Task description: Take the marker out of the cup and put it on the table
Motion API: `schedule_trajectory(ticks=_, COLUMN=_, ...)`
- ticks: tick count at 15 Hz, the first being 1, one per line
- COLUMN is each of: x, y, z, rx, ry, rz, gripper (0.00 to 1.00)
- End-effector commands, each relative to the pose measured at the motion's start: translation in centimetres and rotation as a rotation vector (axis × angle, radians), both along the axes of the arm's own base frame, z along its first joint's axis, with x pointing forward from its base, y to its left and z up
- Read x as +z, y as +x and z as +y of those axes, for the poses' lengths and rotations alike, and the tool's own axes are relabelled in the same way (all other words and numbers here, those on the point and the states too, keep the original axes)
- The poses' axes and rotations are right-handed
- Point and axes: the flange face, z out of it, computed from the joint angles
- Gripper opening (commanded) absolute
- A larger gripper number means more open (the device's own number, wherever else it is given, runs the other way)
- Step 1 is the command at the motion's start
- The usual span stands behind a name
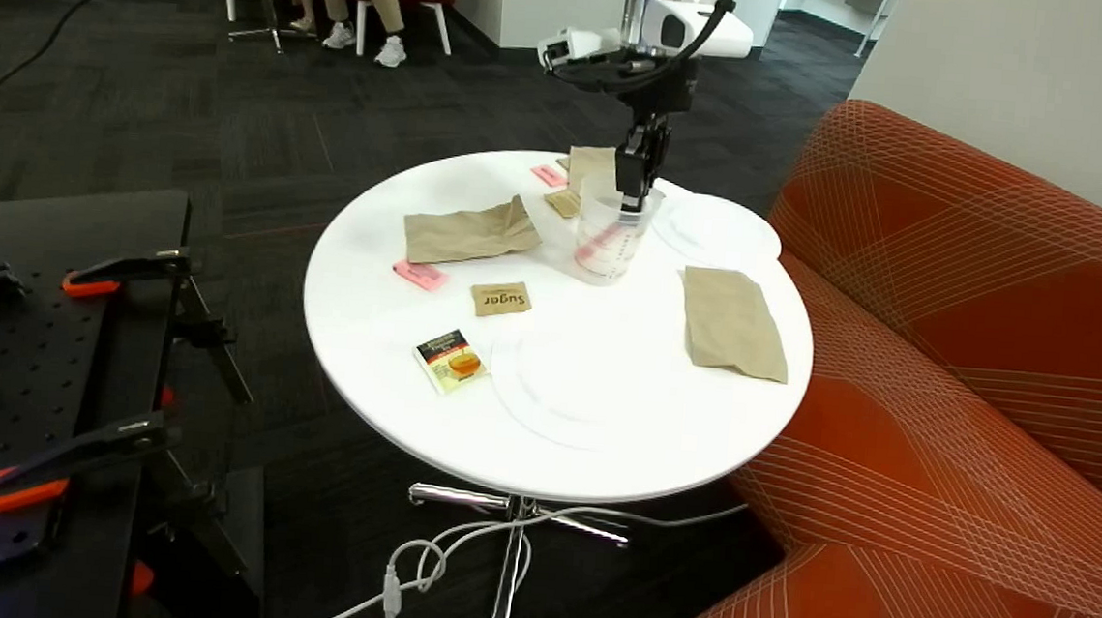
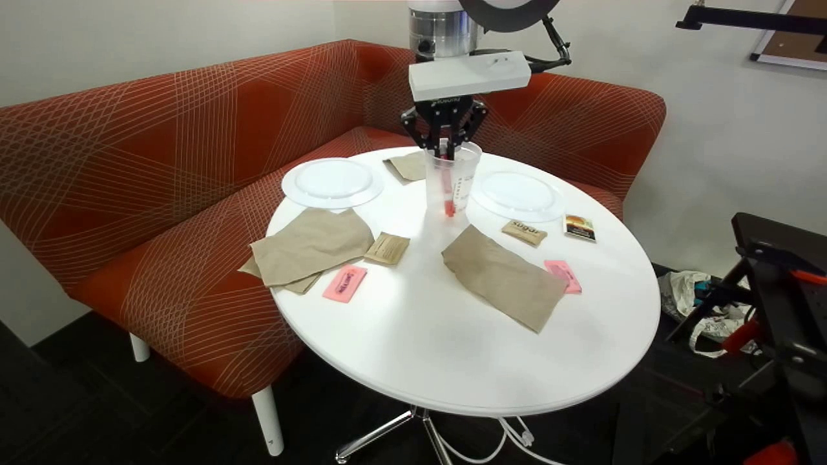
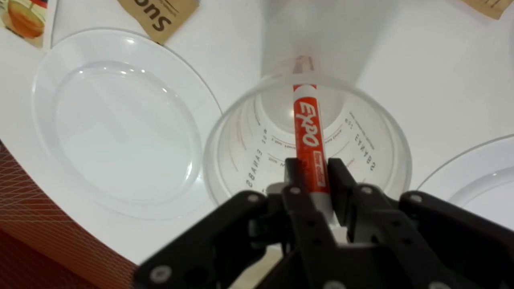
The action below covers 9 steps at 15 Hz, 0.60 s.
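The clear, wide-mouthed cup (image 1: 620,267) stands upright on the round white table (image 1: 365,335); it also shows in an exterior view (image 2: 466,187) and in the wrist view (image 3: 391,132). The red marker (image 3: 308,124) leans tilted inside the cup, its lower end low down near the cup wall; it shows through the cup in both exterior views (image 1: 598,242) (image 2: 447,184). My gripper (image 3: 313,172) points down with its fingertips at the cup's mouth (image 2: 444,152). Its fingers are closed on the upper part of the marker. I cannot tell whether the marker touches the cup's bottom.
White plates (image 2: 333,183) (image 2: 517,195) lie on either side of the cup. Tan napkins (image 2: 504,278) (image 1: 732,322), a sugar packet (image 1: 501,299), pink packets (image 2: 345,283) and a tea packet (image 1: 450,360) lie around on the table. An orange sofa (image 1: 939,452) borders the table.
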Motion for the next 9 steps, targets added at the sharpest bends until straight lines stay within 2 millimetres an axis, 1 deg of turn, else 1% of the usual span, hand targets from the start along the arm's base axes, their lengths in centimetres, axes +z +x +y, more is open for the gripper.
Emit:
schedule_trajectory(ticks=1, x=1.2, y=-0.7, z=1.2, rx=-0.035, ry=-0.030, rz=-0.034, gripper=0.05)
schedule_trajectory(ticks=5, x=2.4, y=-2.0, z=2.4, rx=-0.060, ry=-0.059, rz=-0.092, gripper=0.05)
schedule_trajectory(ticks=9, x=4.3, y=-3.6, z=3.1, rx=-0.086, ry=-0.111, rz=-0.162, gripper=0.05)
